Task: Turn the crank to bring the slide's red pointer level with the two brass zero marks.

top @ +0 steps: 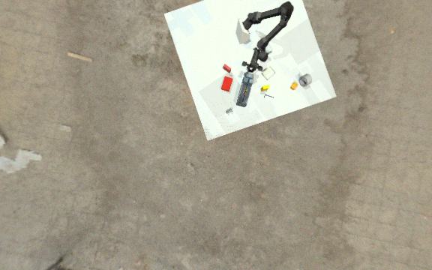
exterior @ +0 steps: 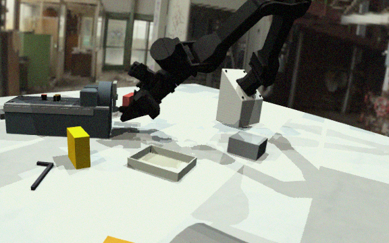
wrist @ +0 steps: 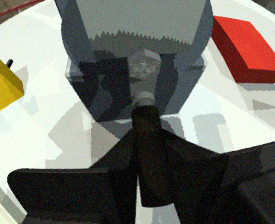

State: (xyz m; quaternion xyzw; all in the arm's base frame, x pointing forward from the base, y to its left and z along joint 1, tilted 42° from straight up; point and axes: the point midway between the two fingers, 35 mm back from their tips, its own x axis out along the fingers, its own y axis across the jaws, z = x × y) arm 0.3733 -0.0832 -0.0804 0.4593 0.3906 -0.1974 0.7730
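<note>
on the white table top (exterior: 282,202), item by item:

- machine (exterior: 56,115): long dark grey-blue block lying on its side, with a raised housing at the end nearest the arm. in the top view it runs lengthwise down the table from the arm's tip.
- slide's red pointer (exterior: 44,96): small red stub on the machine's upper face, just beside a brass-coloured stub (exterior: 57,97). from these angles i cannot tell whether the two are level.
- handle (wrist: 149,143): dark bar of the crank, running from the housing's end face back toward the wrist camera; a pale hub (wrist: 146,70) shows where it meets the housing.
- gripper (exterior: 130,109): black, tilted downward, at the housing end of the machine. jaws clamped on the handle, drawn close together with the bar between them.
- yellow block (exterior: 78,147): upright, in front of the machine, near it but apart.
- black hex key (exterior: 42,175): l-shaped, flat on the table, near the yellow block on the side away from the arm.
- shallow grey tray (exterior: 162,162): open-topped, pale inside, between the yellow block and a grey block.
- grey block (exterior: 247,145): low, just in front of the arm's white pedestal (exterior: 236,101).
- flat red block (top: 227,83): beside the machine, on the side away from the yellow block; a smaller red block (top: 226,67) near it.
- orange block (top: 294,85) and grey cylinder (top: 305,79): close together, well apart from the machine.
</note>
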